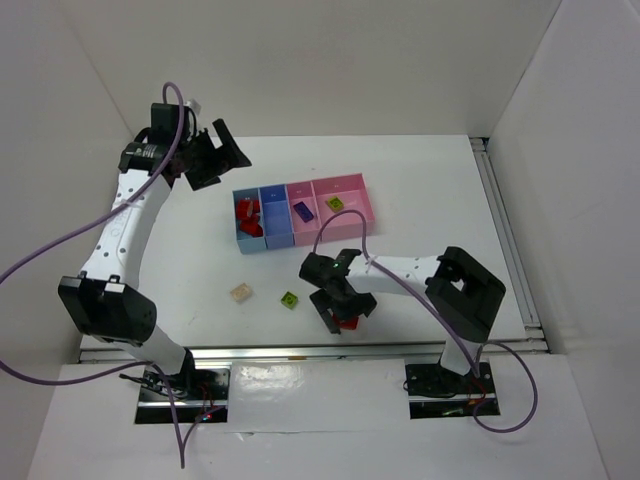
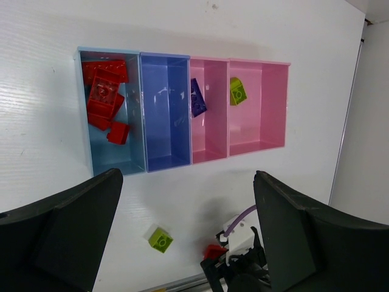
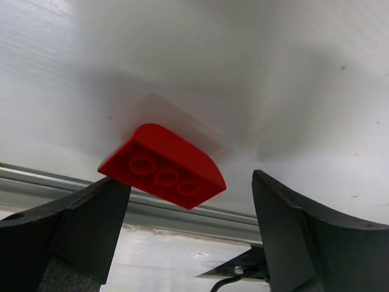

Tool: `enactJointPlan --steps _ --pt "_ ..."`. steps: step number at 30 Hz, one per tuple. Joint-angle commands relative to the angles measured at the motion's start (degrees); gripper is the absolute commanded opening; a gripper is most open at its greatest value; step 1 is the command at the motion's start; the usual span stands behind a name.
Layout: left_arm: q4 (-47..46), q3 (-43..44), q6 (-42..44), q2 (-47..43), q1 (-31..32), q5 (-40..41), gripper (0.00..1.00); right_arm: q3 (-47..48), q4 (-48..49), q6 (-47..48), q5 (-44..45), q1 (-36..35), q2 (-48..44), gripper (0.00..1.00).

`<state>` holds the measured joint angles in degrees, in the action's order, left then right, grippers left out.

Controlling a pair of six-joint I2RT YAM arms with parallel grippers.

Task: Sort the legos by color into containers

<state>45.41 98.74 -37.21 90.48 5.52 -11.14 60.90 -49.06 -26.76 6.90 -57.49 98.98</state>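
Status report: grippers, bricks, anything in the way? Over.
Left gripper open, raised. Right gripper open, straddling red rounded plastic brick, not yet gripped. Lime-green brick, cream brick loose. No obstruction seen.

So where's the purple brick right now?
The purple brick lies in the narrow pink bin, third from the left in the top view, beside the wide pink bin holding a lime brick.
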Motion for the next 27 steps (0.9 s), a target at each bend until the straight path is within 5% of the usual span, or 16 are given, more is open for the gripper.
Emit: enactJointPlan --steps 1,14,18,27 --pt "-0.5 1.98 1.7 0.4 0.19 0.85 1.0 2.99 1.68 2.86 3.12 0.19 0.95 0.86" --pt "-0.5 1.98 1.7 0.93 0.19 0.85 1.0 -2.72 7.57 6.55 -1.01 6.34 -2.91 0.49" --pt "-0.5 1.98 1.7 0.93 0.19 0.85 1.0 -0.8 6.44 6.55 -0.23 6.34 -2.91 0.2" --pt "8.17 7.68 2.85 1.54 0.19 10.77 1.0 24.23 6.16 9.96 3.12 6.34 2.08 0.22"
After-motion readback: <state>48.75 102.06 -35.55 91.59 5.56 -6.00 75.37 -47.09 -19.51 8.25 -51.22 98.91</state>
